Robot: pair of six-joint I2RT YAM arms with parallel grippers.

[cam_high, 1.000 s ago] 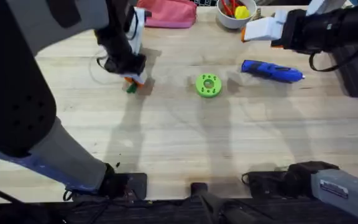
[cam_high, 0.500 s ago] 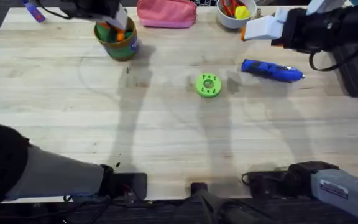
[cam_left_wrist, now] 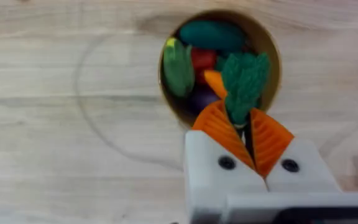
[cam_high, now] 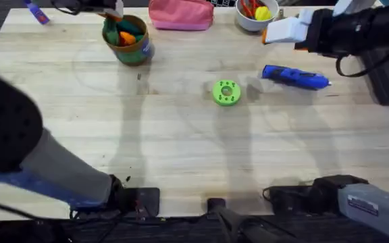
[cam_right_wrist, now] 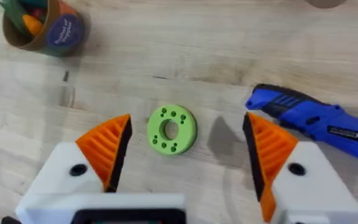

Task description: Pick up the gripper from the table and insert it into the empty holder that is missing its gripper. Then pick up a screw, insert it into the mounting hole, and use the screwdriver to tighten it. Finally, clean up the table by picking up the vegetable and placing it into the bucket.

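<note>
In the left wrist view my left gripper [cam_left_wrist: 251,138] is shut on the vegetable [cam_left_wrist: 243,79], a slim dark-green toy whose leafy end sticks out past the orange pads. It hangs over the open mouth of the bucket [cam_left_wrist: 267,46], which holds several toy vegetables. From overhead the left gripper [cam_high: 113,8] sits at the back edge of the bucket [cam_high: 137,52]. My right gripper [cam_right_wrist: 188,152] is open and holds nothing, and it hovers at the back right [cam_high: 275,32]. The blue screwdriver [cam_high: 296,76] lies on the table. The loose gripper piece and the empty holder are out of view.
A green disc [cam_high: 226,92] with holes lies mid-table. A pink pouch [cam_high: 179,13] and a white bowl [cam_high: 255,19] stand along the back edge. A tiny dark object [cam_high: 139,75] lies in front of the bucket; I cannot tell if it is a screw. My left arm looms at lower left.
My left gripper rose from the table left of centre and carried the vegetable back over the bucket. The right arm, screwdriver and green disc have not moved.
</note>
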